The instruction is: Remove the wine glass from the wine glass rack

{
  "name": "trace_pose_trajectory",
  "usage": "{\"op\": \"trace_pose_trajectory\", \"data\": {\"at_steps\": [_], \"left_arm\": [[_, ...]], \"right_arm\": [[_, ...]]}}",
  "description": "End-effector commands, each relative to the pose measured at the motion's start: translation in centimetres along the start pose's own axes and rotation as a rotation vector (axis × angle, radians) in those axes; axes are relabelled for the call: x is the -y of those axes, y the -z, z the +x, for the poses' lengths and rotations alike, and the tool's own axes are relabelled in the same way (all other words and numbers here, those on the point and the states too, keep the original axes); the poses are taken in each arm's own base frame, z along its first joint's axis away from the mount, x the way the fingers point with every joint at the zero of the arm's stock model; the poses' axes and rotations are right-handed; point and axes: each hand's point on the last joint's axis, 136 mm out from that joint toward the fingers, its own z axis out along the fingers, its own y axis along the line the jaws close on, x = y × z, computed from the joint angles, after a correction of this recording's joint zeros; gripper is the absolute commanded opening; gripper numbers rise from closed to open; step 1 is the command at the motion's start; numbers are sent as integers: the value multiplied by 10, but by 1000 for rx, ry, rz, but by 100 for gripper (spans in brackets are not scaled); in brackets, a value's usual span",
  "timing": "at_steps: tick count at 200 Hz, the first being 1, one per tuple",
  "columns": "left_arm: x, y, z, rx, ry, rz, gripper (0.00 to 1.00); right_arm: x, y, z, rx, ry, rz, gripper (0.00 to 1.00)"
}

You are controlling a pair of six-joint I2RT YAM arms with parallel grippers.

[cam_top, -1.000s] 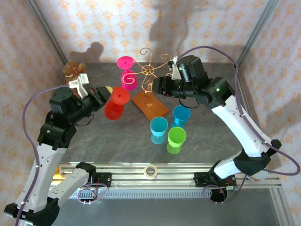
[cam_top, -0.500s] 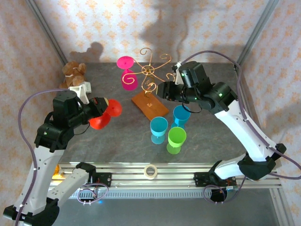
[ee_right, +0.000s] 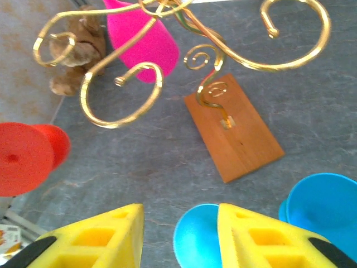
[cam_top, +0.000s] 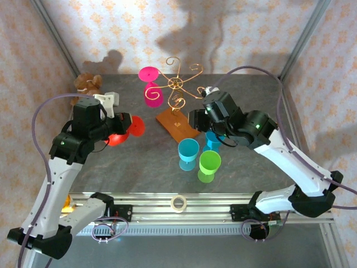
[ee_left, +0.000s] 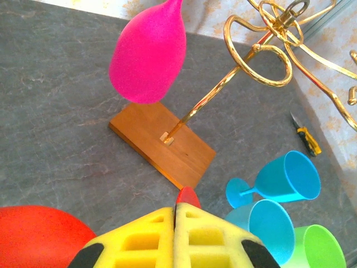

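Left of the copper-gold wire rack (ee_left: 164, 146), left gripper (ee_left: 175, 212) clamps red plastic wine glass (ee_left: 39, 234); right gripper (ee_right: 178, 215) apart, empty; lower onto bare counter (cam_top: 139, 162)

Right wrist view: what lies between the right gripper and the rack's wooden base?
Right wrist view: a light-blue plastic goblet by the right gripper, then bare grey table up to the copper-wire wine glass rack.

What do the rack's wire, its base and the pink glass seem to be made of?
Wire: likely metal, polished gold, with bright glints. Base: looks like wood, orange-brown, with faint grain and a smooth sheen. Pink glass: probably plastic, opaque and matte.
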Motion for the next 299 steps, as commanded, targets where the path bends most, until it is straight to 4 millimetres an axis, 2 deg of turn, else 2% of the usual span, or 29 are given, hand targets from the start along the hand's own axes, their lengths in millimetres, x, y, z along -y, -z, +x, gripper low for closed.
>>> {"op": "trace_pose_trajectory", "data": {"at_steps": [1, 83, 123, 179, 235, 237, 242, 299], "left_arm": [[3, 3, -12, 18, -116, -13, 0], [5, -9, -15, -27, -353, -75, 0], [-3, -9, -3, -69, -448, -120, 0], [-13, 1, 3, -66, -556, -200, 0], [-14, -5, 17, -117, -704, -273, 0], [-14, -5, 17, -117, -709, -276, 0], [-14, -5, 18, -121, -723, -284, 0], [-18, -14, 32, -168, -878, -376, 0]], "right_arm": [[13, 14, -12, 91, -2, 41, 40], [23, 20, -11, 127, 2, 66, 40], [25, 20, -11, 130, 0, 69, 40], [28, 20, -10, 136, -11, 78, 40], [28, 16, -9, 140, -16, 79, 40], [29, 24, -12, 156, -24, 68, 40], [29, 26, -12, 163, -26, 64, 40], [30, 28, -12, 176, -21, 59, 41]]}}
